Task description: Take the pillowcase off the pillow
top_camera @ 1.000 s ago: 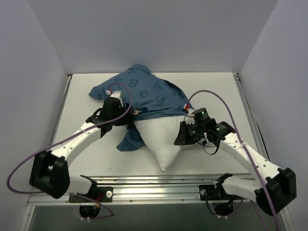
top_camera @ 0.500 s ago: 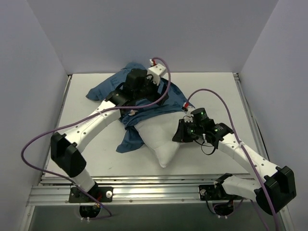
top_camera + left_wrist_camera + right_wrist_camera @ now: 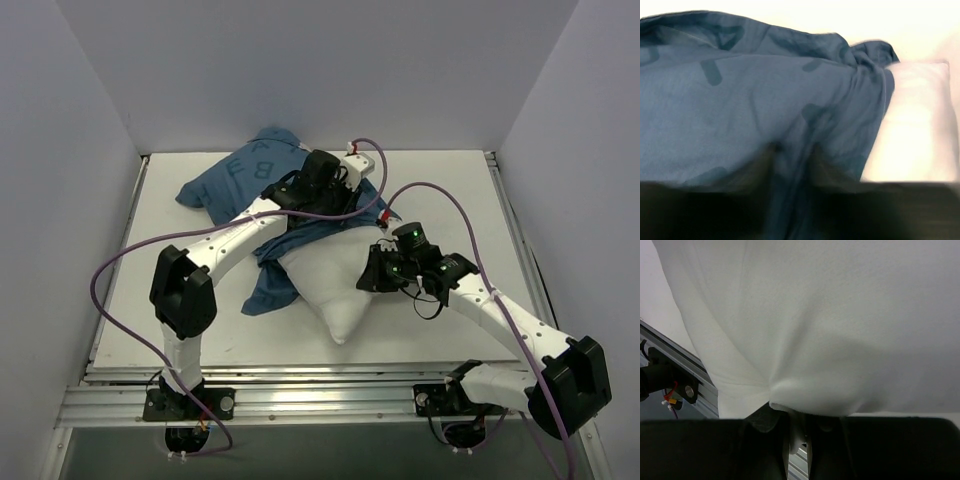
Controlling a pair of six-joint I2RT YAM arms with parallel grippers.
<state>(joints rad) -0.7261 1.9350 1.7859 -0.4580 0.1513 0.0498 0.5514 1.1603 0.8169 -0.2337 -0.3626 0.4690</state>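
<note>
White worktop (image 3: 450, 190) and pale walls frame the pillow (image 3: 335, 285), which lies slantwise, its near half bare and its far half inside the blue pillowcase (image 3: 240, 180). My right hand (image 3: 378, 272) is at the pillow's right edge, clamped on a pinch of white cloth; only the right wrist view shows that nip. My left hand (image 3: 318, 190) sits over the cover on the pillow's far half, nearer the fabric. Its own view is blurred, so I cannot tell whether it is apart or together. I judge the cover must slide along the pillow's length, away from the pinned end.
</note>
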